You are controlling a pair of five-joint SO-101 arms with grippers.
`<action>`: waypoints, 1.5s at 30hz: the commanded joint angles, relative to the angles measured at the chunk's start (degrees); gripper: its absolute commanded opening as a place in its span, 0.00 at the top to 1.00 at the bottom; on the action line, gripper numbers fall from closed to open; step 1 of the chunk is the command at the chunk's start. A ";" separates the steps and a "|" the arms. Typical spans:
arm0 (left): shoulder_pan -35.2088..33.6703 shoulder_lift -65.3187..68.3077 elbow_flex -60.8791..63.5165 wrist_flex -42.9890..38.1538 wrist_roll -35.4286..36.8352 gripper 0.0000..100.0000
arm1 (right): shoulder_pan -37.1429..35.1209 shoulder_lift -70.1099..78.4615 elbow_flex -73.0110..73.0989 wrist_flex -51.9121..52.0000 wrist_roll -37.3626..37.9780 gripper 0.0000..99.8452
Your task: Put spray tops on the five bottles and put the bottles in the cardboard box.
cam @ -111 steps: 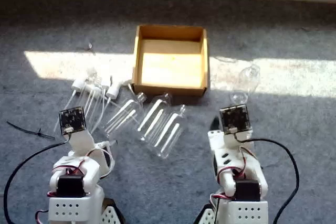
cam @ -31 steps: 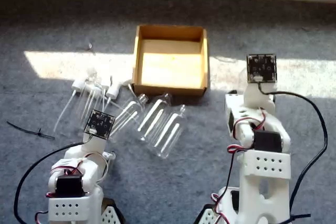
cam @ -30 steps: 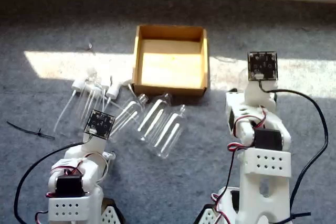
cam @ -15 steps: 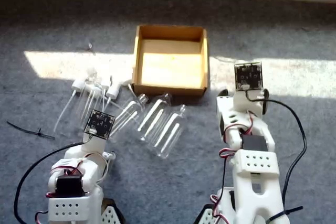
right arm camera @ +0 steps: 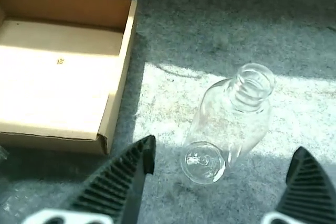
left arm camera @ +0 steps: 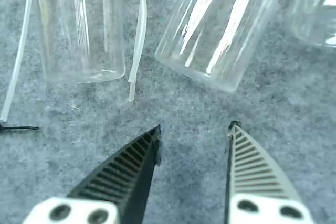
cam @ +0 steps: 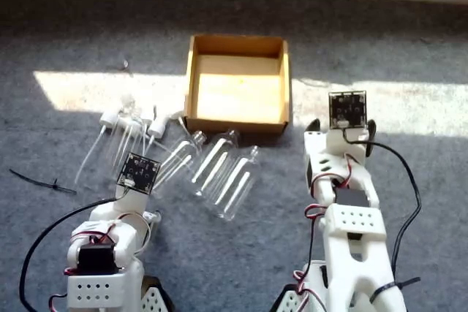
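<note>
A clear plastic bottle without a top (right arm camera: pixel 231 121) lies on its side on the grey carpet (cam: pixel 409 49), just right of the shallow brown cardboard box (cam: pixel 234 126). Its open neck points far and its base faces the right gripper (right arm camera: pixel 226 150), whose fingers are spread wide to either side of it, not touching. The right arm (cam: pixel 344 202) is stretched forward from its base. Bare carpet lies open to the bottle's right; the box wall is close on its left. Near the box's near left corner three more clear bottles (cam: pixel 219 169) lie side by side, with white spray tops (cam: pixel 156 126) further left. The left arm (cam: pixel 110 235) sits folded low, and the left gripper (left arm camera: pixel 195 128) is apart, just short of two bottle bases (left arm camera: pixel 223 30).
</note>
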 commanded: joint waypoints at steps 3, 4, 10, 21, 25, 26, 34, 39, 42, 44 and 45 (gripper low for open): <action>0.66 0.13 0.04 0.26 -0.62 0.80 | 0.75 7.96 -1.01 -4.53 0.88 0.64; 0.66 0.13 0.04 0.26 -0.62 0.80 | 0.92 8.75 -1.10 -4.53 0.88 0.64; 0.66 0.13 0.04 0.26 -0.62 0.80 | 1.27 10.33 -2.95 -7.52 0.62 0.65; 0.66 0.13 0.04 0.26 -0.62 0.80 | 1.27 16.22 -2.95 -14.37 0.70 0.78; 0.66 0.13 0.04 0.26 -0.62 0.80 | 1.27 16.22 -4.18 -14.11 0.62 0.94; 0.66 0.13 0.04 0.26 -0.62 0.80 | 1.27 16.22 -4.79 -14.11 0.62 0.99; 0.66 0.13 0.04 0.26 -0.62 0.80 | 0.92 14.73 -7.96 -6.37 0.62 1.00; 0.66 0.13 0.04 0.26 -0.62 0.80 | 1.01 11.21 -19.74 12.53 0.79 0.99; 0.66 0.13 0.04 0.26 -0.62 0.80 | 0.92 16.13 -37.58 29.67 0.79 0.99; 0.66 0.13 0.04 0.26 -0.62 0.80 | 1.27 23.60 -51.82 40.04 0.88 0.99; 0.66 0.13 0.04 0.26 -0.62 0.80 | 1.27 28.35 -58.95 45.05 0.97 0.99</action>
